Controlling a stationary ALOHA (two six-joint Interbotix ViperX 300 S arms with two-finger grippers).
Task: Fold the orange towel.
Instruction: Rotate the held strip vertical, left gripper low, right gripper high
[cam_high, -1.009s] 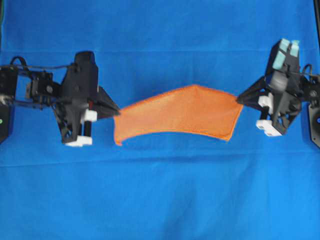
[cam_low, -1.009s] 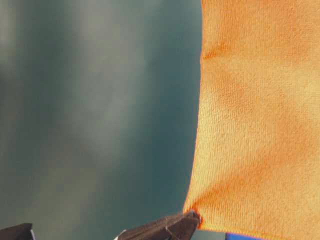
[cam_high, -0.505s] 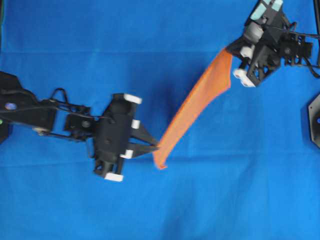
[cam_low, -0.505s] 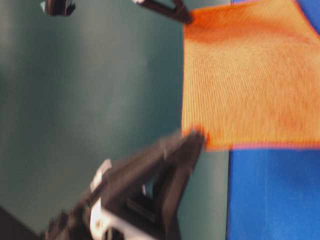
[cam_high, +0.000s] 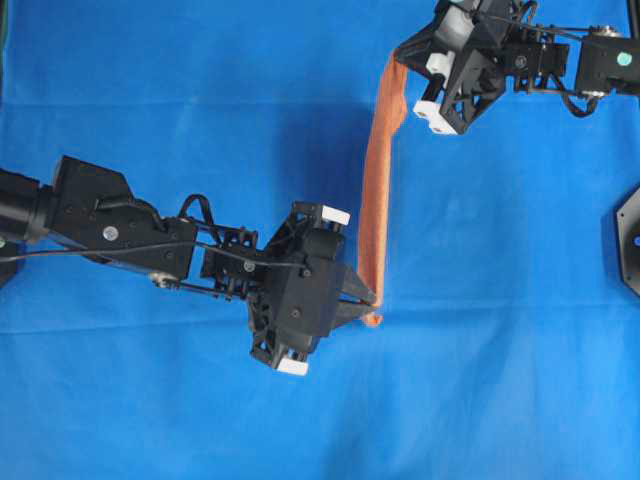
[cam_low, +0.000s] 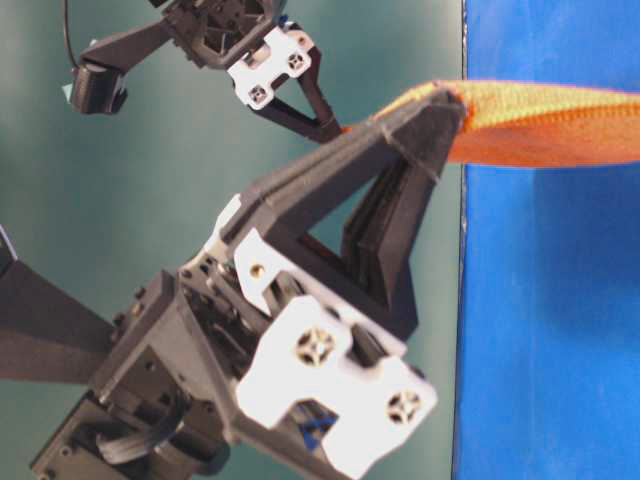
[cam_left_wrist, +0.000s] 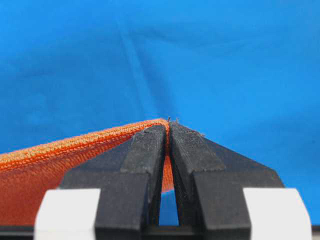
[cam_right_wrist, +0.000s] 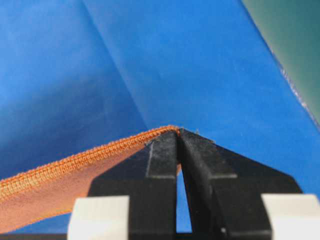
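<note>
Orange towel (cam_high: 376, 190) hangs off bench, stretched edge-on between our two grippers. Left gripper (cam_high: 372, 302) clamped tight on near corner, hem caught only at fingertips (cam_left_wrist: 150, 145). Right gripper (cam_high: 400, 52) likewise pinched on far corner. Blue cloth (cam_high: 500, 330) on bench below. Risks as we judge: shallow tip grip slips under tension; towel twists, so fold lands skewed. We see no brand, label or writing.

The orange towel (cam_high: 375, 190) hangs over the blue cloth (cam_high: 150, 90) — stretched between both arms.
</note>
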